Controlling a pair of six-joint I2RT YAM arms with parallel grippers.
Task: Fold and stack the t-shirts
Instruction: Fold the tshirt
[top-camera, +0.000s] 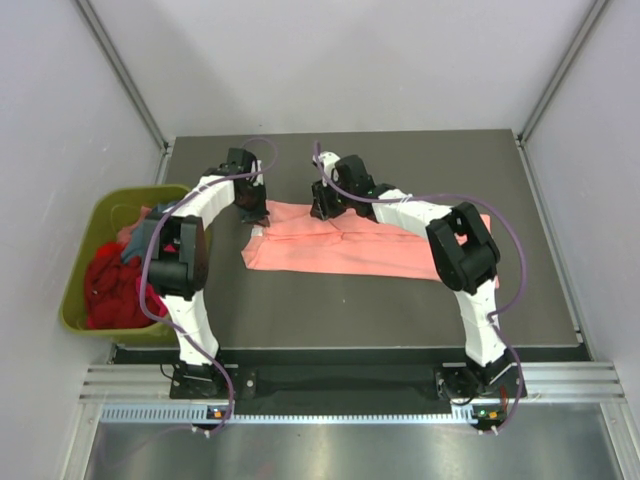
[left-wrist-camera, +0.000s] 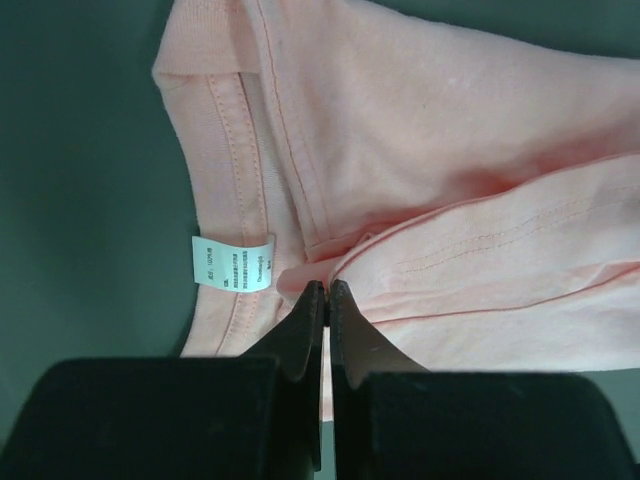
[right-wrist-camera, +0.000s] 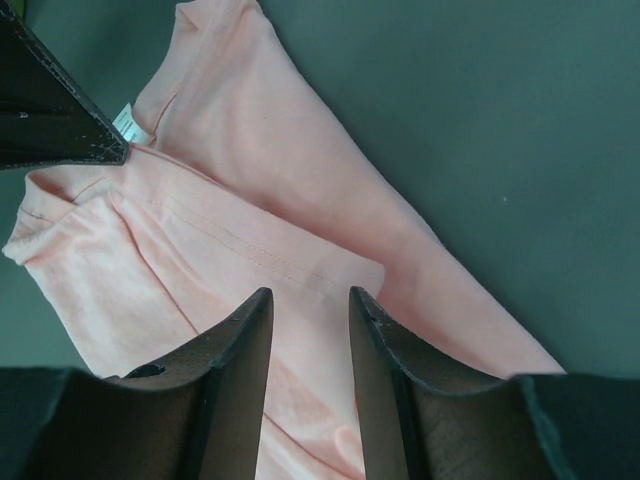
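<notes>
1. Top view: the left gripper (top-camera: 252, 212) is down at the collar end of the large salmon-pink cotton t-shirt (top-camera: 350, 252), which lies partly folded across the dark grey table (top-camera: 350, 320). The right gripper (top-camera: 322, 208) is near it on the far edge. Crumpled red shirts (top-camera: 112, 290) lie in the olive-green plastic bin (top-camera: 72, 280).
2. Left wrist view: the jaws are pressed together, seemingly nipping a fold of hem beside the white care label (left-wrist-camera: 232, 262).
3. Right wrist view: the jaws stand partly apart over the stitched hem, with nothing between them.
4. Folding the first shirt is in hand. Next, the right gripper likely needs to close on the hem, then both lift the edge evenly.
</notes>
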